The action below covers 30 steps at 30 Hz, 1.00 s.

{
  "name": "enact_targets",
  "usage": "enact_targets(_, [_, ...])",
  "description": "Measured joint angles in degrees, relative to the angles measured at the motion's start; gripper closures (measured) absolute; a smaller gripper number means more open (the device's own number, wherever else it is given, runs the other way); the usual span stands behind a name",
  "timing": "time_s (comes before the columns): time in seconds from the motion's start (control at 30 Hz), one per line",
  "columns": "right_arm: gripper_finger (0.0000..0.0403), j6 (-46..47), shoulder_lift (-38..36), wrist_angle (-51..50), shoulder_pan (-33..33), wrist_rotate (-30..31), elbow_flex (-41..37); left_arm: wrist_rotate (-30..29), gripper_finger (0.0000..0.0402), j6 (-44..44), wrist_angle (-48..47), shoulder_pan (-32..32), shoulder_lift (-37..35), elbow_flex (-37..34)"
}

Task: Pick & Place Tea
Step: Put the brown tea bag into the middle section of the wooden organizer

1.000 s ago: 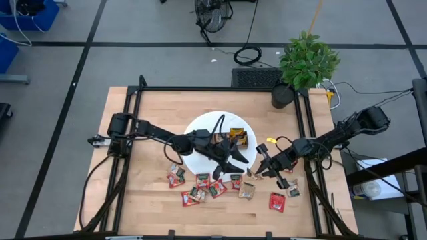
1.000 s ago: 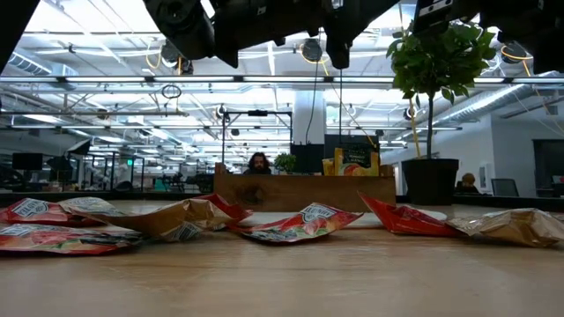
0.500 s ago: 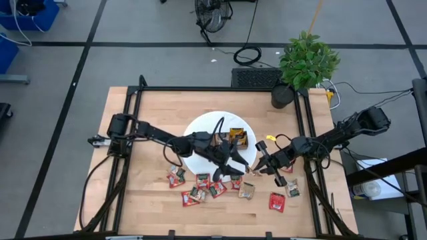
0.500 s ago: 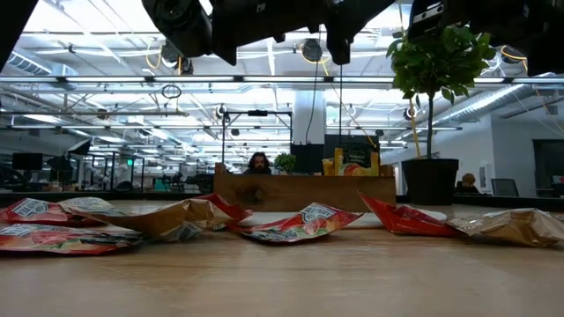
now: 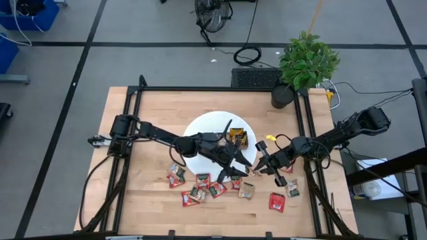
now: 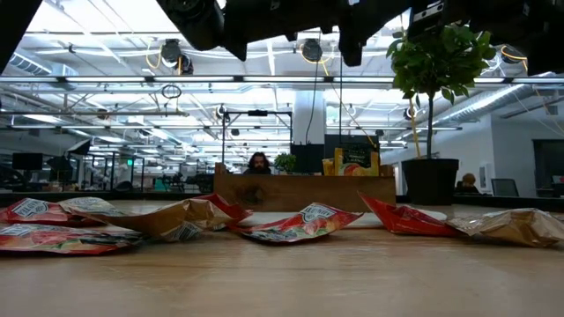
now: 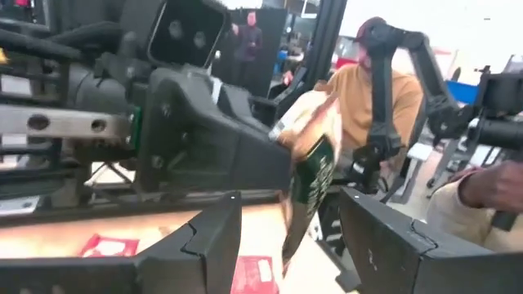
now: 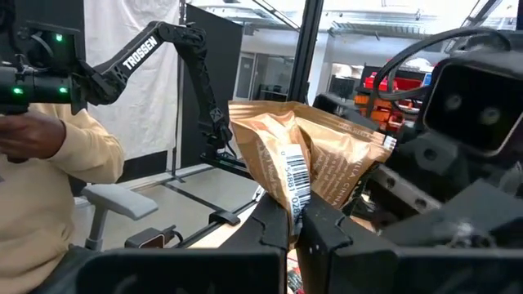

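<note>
My right gripper [image 5: 257, 169] is shut on a tan sachet [image 5: 251, 172] above the table, just right of the white plate [image 5: 200, 133]. In the right wrist view the sachet [image 8: 319, 151] rises crumpled from the gripper [image 8: 294, 219]. My left gripper [image 5: 242, 165] reaches in from the left and is open. In the left wrist view its fingers [image 7: 216, 237] stand on either side of the sachet [image 7: 315, 155] without touching it. Several red and tan sachets [image 5: 200, 192] lie flat on the table near its near edge. My right gripper pinches the tan sachet by one edge [image 8: 288, 196] between its two fingers. It comes at it from the table's right side. The sachet is lifted clear of the table and stands out beyond the fingertips, crumpled.
A small brown tray with yellow sachets [image 5: 237, 138] sits at the plate's right rim. A potted plant [image 5: 303, 63] stands at the far right corner. Two more sachets [image 5: 277, 201] lie near the right rail. In the low view sachets [image 6: 300, 224] lie across the table. People are beyond the table.
My left gripper has barely moved and is still beside the sachet held by my right gripper. My right gripper has stayed almost in place, still holding the sachet.
</note>
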Motion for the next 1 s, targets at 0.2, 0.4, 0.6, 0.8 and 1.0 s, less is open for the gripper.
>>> enact_targets(0.2, [0.0403, 0.00, 0.00, -0.31, 0.00, 0.00, 0.00, -0.38, 0.0195, 0.67, 0.46, 0.03, 0.00, 0.00])
enact_targets(0.4, [0.0403, 0.00, 0.00, -0.31, 0.00, 0.00, 0.00, -0.34, 0.0204, 2.19, 0.48, 0.01, -0.02, 0.00])
enact_targets(0.6, [0.0403, 0.02, 0.00, -0.74, 0.00, 0.00, 0.00, 1.97, 0.0273, 3.88, 0.64, 0.01, -0.02, 0.00])
enact_targets(0.8, [0.0403, 0.02, 0.00, -0.93, 0.00, -0.02, 0.00, 2.43, 0.0363, 4.93, 0.68, 0.12, -0.02, -0.02])
enact_targets(1.0, [0.0401, 1.54, 0.00, -1.18, 0.00, -0.02, 0.00, 3.56, 0.0395, 6.40, 0.32, 0.19, -0.04, -0.04])
